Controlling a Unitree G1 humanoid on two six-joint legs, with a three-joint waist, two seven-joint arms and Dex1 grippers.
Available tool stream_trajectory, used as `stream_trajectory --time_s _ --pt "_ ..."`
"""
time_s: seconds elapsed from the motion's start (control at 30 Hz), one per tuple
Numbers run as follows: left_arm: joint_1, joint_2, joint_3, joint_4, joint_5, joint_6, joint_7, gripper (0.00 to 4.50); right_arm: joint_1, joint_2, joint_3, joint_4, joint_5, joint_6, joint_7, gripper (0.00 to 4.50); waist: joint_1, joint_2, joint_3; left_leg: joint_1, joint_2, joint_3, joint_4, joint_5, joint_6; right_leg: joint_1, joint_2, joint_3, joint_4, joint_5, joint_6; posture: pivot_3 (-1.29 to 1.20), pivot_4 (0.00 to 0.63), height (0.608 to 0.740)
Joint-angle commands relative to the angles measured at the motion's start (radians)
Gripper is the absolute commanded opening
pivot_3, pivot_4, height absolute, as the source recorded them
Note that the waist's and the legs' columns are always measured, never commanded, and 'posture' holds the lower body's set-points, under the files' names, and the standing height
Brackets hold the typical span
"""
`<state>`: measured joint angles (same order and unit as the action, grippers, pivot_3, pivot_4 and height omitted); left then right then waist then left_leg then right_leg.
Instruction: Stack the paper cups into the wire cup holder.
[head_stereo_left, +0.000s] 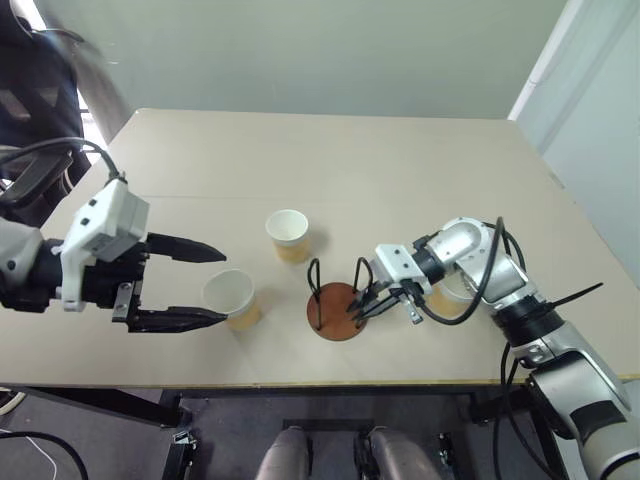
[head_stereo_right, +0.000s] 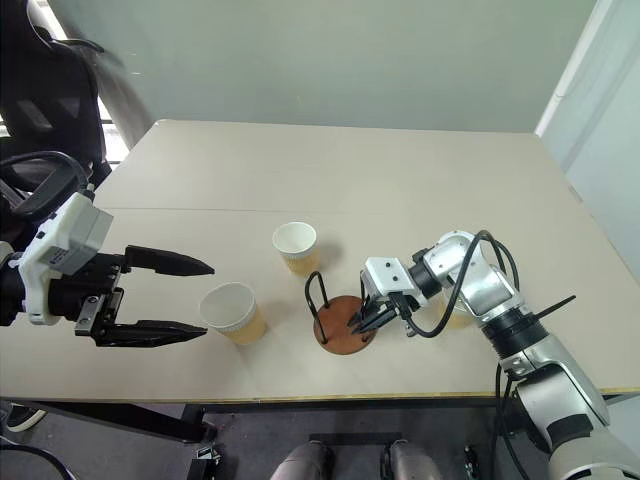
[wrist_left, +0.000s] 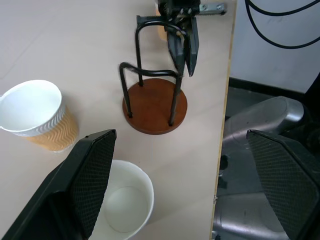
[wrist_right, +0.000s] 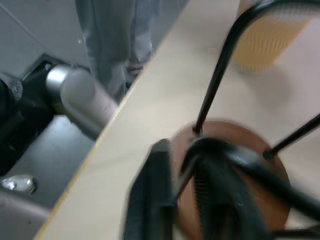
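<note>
- At centre frame, the wire cup holder (head_stereo_left: 336, 305) is standing empty on the tabletop (head_stereo_left: 330, 160); my right end effector (head_stereo_left: 362, 310) is sitting at one wire loop, fingers slightly apart.
- Left of it, my left end effector (head_stereo_left: 205, 285) is gaping wide beside one paper cup (head_stereo_left: 231, 298); another cup (head_stereo_left: 288, 235) is standing behind.

Likely an office or lab: a plain beige table (head_stereo_left: 330, 170), bare pale walls, a black office chair (head_stereo_right: 50, 90).
</note>
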<state>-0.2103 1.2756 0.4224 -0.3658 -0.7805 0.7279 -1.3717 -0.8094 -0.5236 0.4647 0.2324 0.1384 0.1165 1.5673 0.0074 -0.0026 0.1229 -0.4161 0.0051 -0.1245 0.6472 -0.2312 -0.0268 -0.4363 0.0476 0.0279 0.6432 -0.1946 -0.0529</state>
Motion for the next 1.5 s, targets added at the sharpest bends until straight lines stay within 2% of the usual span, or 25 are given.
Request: stream_trajectory --time_s 0.03,0.17,0.3,0.5,0.73,0.9,1.03,1.23,1.5 --pt "-0.002 0.016 0.039 -0.018 0.000 -0.001 0.003 4.50 -0.011 -0.006 -0.001 -0.002 -0.010 -0.017 0.025 1.78 -0.001 0.000 0.000 -0.001 0.000 0.000 0.000 0.000 0.000 -0.001 0.000 0.000 0.000 0.000 0.000 0.00 0.150 0.740" --pt "-0.003 0.015 0.038 -0.016 0.001 -0.005 0.005 4.50 -0.016 -0.013 -0.003 0.003 -0.030 -0.026 0.033 3.12 -0.001 0.000 0.000 -0.001 0.001 0.000 -0.001 0.000 0.000 -0.002 0.000 -0.001 0.001 0.001 0.000 0.00 0.150 0.740" --pt "-0.005 0.016 0.035 -0.007 0.006 -0.013 -0.001 4.50 -0.053 -0.102 0.004 -0.037 -0.022 -0.018 0.047 4.47 0.003 0.001 0.001 -0.002 0.001 0.000 -0.001 0.000 0.000 -0.002 0.000 -0.001 0.000 0.001 0.001 0.00 0.150 0.740" --pt "-0.018 0.011 0.008 0.016 0.021 -0.039 -0.007 4.50 -0.125 -0.263 -0.027 -0.180 0.060 0.028 0.047 4.47 0.002 0.001 0.001 -0.002 0.001 0.000 -0.002 -0.001 0.000 -0.002 0.000 -0.001 -0.001 0.001 0.001 0.00 0.150 0.740" --pt "-0.051 -0.008 -0.050 0.043 0.036 -0.081 -0.010 4.50 -0.191 -0.377 -0.103 -0.265 0.108 0.091 0.047 4.47 0.002 0.001 0.001 -0.002 0.002 0.000 -0.002 0.000 0.001 -0.002 0.001 -0.001 0.000 0.000 -0.001 0.00 0.150 0.740" --pt "-0.089 -0.017 -0.094 0.066 0.041 -0.109 -0.024 4.50 -0.119 -0.552 -0.162 -0.280 0.066 0.102 0.047 4.47 0.015 0.001 0.001 -0.003 0.002 0.000 -0.001 0.000 0.002 -0.002 0.001 0.000 -0.001 0.000 0.000 0.00 0.150 0.740" --pt "-0.116 -0.047 -0.089 0.044 -0.016 -0.083 -0.022 4.50 0.037 -0.670 -0.229 -0.330 0.050 0.135 0.027 4.47 0.017 0.000 0.000 -0.003 0.002 0.000 -0.001 -0.001 0.001 -0.002 0.001 -0.001 -0.001 0.002 0.007 0.00 0.150 0.740" --pt "-0.090 -0.042 -0.119 0.052 0.020 -0.103 -0.038 4.50 0.184 -0.669 -0.263 -0.434 0.063 0.230 -0.043 4.47 0.000 0.001 0.001 -0.002 0.002 0.003 -0.002 -0.001 0.001 0.001 0.002 0.000 0.000 0.001 0.011 0.00 0.150 0.740" --pt "-0.070 -0.044 -0.100 0.040 0.030 -0.096 -0.025 4.50 0.180 -0.615 -0.237 -0.413 0.026 0.223 -0.066 4.47 -0.001 0.001 0.001 0.002 0.002 0.003 0.000 0.002 0.006 0.004 0.002 0.003 -0.001 0.000 0.016 0.00 0.150 0.740"
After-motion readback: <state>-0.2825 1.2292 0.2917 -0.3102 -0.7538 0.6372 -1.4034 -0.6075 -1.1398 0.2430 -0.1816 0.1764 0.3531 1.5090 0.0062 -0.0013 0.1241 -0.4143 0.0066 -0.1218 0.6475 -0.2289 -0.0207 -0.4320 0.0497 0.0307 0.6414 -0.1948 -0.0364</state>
